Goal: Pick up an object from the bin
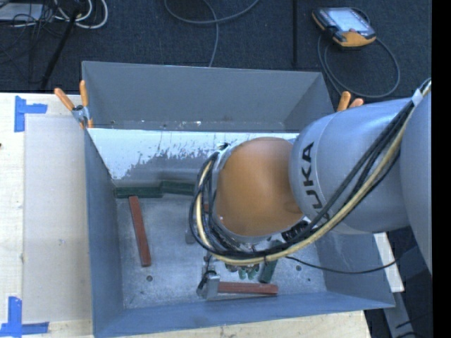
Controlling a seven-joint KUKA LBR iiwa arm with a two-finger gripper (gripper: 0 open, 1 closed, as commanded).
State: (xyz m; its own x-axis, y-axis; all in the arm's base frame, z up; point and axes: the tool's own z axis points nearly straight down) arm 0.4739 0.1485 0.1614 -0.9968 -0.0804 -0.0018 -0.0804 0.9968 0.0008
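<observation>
Just below the middle of the frame, near the bin's lower wall, a slim reddish-brown bar (pixel 248 288) lies flat on the floor, its length running left to right. The gripper (pixel 210 282) stands at the bar's left end, touching it or just above it; whether the pincer is open or closed cannot be told, because the wrist's orange cover (pixel 254 185) and looped cables (pixel 204 210) hide most of it. The bar looks stiff and light, probably wood or plastic, with smooth narrow faces that could slip; a hold across its short width near the middle would likely keep it from tipping. Further left, a second reddish-brown bar (pixel 139 229) lies nearly upright in the frame, and above it rest dark green straight bars, end to end. The grey bin (pixel 197 97) encloses all.
</observation>
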